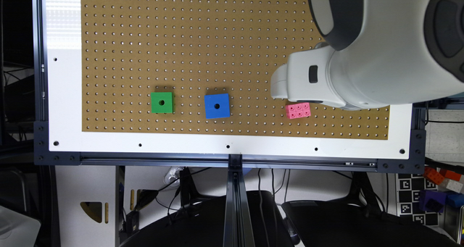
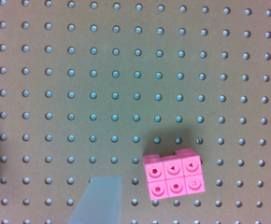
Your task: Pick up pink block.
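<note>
Lying flat on brown pegboard, holed pink block.

Small bright pink rectangular plastic block, six round holes on top. Flat on the brown pegboard worktop, slightly skewed.

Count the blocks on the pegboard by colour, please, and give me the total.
Pink block: 1
Blue cube: 1
Green cube: 1
Total: 3
</note>
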